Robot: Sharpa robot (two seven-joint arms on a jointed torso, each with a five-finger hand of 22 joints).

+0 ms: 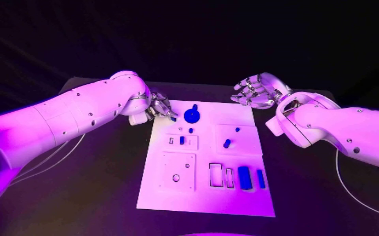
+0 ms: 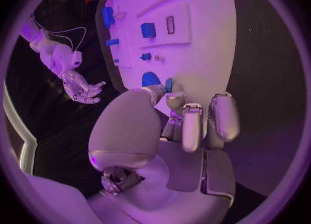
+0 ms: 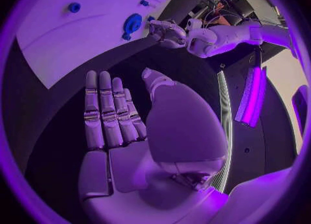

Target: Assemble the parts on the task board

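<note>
The white task board (image 1: pixel 205 200) lies in the middle of the black table. My left hand (image 1: pixel 160 106) is at the board's far left edge, fingers curled. Thumb and a finger pinch a small blue part (image 2: pixel 168 85) right beside a round blue disc (image 1: pixel 192 116). The disc (image 3: pixel 132 24) and my left hand (image 3: pixel 167 32) also show in the right wrist view. My right hand (image 1: pixel 254 91) hovers past the board's far right corner. It (image 3: pixel 110 115) is half open and holds nothing. More blue parts (image 1: pixel 245 178) stand in the board's near right section.
Small blue pieces sit mid-board (image 1: pixel 182 140) and on the right panel (image 1: pixel 227 143). Empty rectangular slots (image 1: pixel 214 174) lie beside the near blue parts. A square raised plate (image 1: pixel 178 171) takes the near left. Bare black table (image 1: pixel 95 192) flanks the board.
</note>
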